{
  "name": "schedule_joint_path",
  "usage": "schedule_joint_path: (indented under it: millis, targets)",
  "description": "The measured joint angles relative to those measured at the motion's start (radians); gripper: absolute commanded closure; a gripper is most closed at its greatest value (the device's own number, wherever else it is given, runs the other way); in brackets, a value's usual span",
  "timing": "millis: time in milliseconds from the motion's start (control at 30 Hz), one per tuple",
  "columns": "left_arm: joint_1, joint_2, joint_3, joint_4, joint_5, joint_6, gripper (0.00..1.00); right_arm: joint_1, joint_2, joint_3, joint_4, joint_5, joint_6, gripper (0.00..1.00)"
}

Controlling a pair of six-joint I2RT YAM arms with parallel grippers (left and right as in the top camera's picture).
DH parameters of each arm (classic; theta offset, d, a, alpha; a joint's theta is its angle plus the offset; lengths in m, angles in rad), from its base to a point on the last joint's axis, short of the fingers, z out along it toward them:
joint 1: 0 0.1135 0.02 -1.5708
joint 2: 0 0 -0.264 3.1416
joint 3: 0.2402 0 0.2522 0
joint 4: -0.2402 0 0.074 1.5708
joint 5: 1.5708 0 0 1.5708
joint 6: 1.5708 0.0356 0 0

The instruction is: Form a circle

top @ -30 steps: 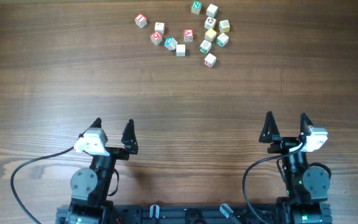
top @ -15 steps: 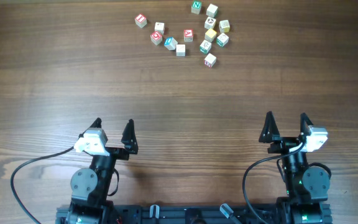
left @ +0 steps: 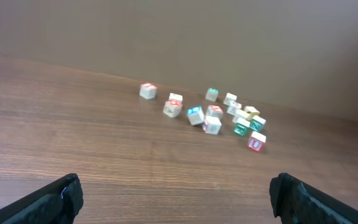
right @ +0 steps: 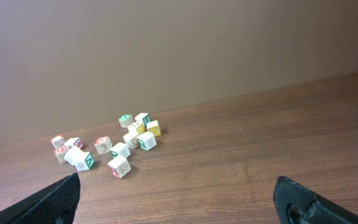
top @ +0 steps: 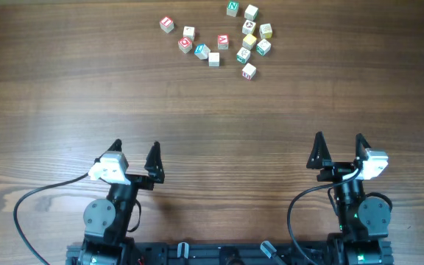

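End effectors [top: 135,146] [top: 338,138] far fr. cubes [top: 223,41]

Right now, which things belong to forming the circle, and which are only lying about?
For the job: letter cubes, scattered; left hand and right hand, both open.
Lying about: no loose thing seen; only the wooden table.

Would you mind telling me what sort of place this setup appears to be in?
Probably a robotics lab bench: a left arm and right arm mounted at the edge of a wood-grain table, small letter cubes scattered at its far side, and a plain blank wall behind.
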Motion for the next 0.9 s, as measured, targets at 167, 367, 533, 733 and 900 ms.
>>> schedule_joint_path:
  millis: [167,367,533,733,900]
  targets:
    - [0.000,0.000,0.000,0.012,0.113,-0.062,0.00,0.000,0.000,0.000,0.000,0.000,0.000,0.00]
    - [0.000,0.000,0.000,0.018,0.192,-0.208,0.00,0.000,0.000,0.000,0.000,0.000,0.000,0.00]
    - [0.000,0.000,0.006,0.008,0.270,-0.248,0.00,0.000,0.000,0.000,0.000,0.000,0.000,0.00]
    - [0.000,0.015,0.052,-0.009,0.328,-0.274,0.00,0.000,0.000,0.000,0.000,0.000,0.000,0.00]
    - [0.000,0.121,0.166,-0.010,0.336,-0.285,0.00,0.000,0.000,0.000,0.000,0.000,0.000,0.00]
